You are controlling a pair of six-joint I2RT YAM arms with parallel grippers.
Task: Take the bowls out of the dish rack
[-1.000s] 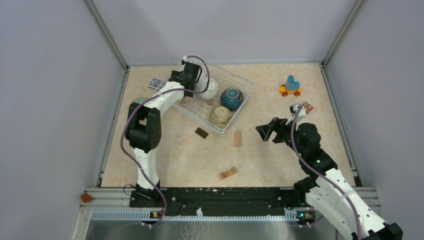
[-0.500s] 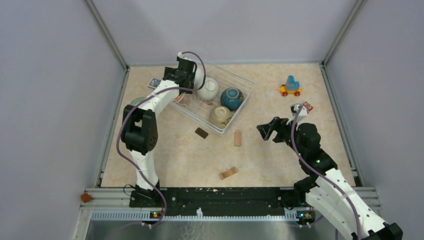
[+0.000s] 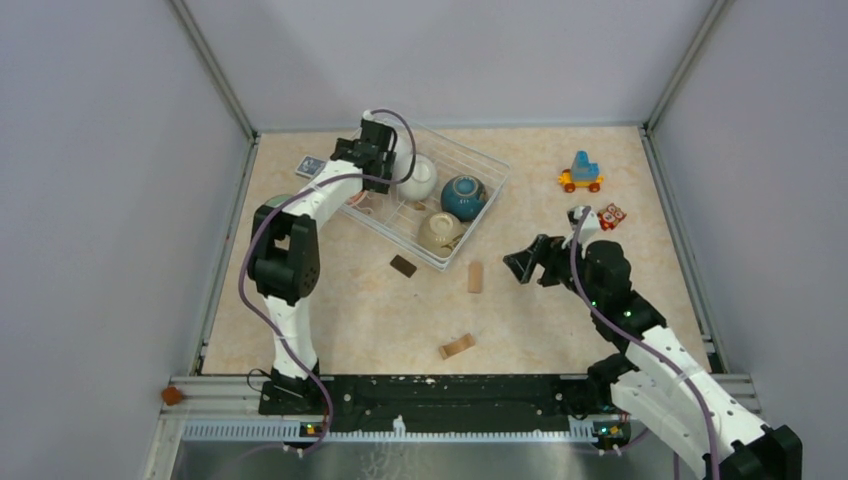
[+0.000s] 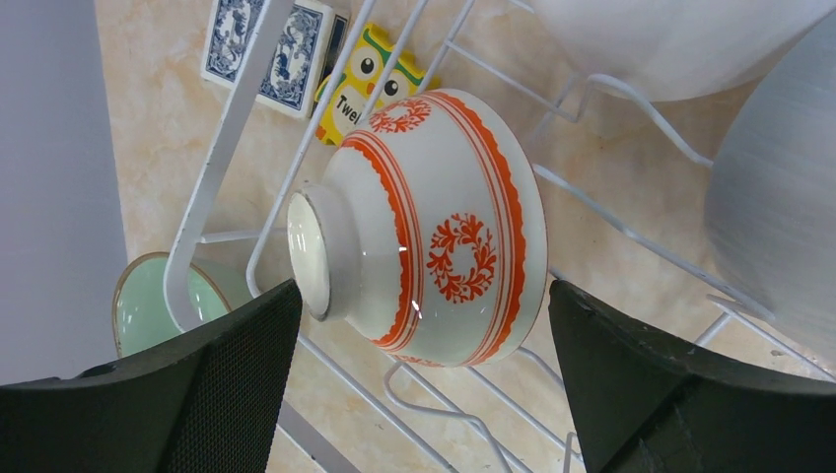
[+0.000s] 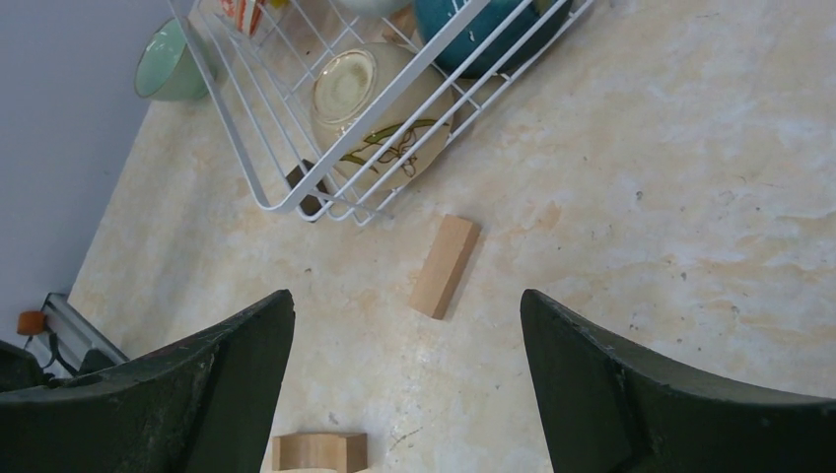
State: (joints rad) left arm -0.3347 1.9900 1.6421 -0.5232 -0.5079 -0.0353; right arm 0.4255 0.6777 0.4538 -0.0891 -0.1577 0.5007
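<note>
Left end effector [image 4: 424,296]: opened wide, with nothing gripped. Its fingers [image 4: 212,389] are set on either side of the orange-patterned bowl [image 4: 434,236]; whether they touch it cannot be told.
Orange-patterned bowl: laid on its side on the wires of the dish rack [image 4: 227,148], foot turned toward the left finger.
Pale green bowl [image 4: 148,305]: stood on the counter [image 3: 560,320] just outside the rack wall.
Right end effector [image 5: 404,301]: opened wide, nothing held or touched. It is held above the counter near the rack corner, with a wooden block [image 5: 445,266] seen below between its fingers.
Rest of rack: two white bowls [image 3: 418,178], a teal bowl [image 3: 464,196] and a beige bowl [image 5: 380,108] are contained.
</note>
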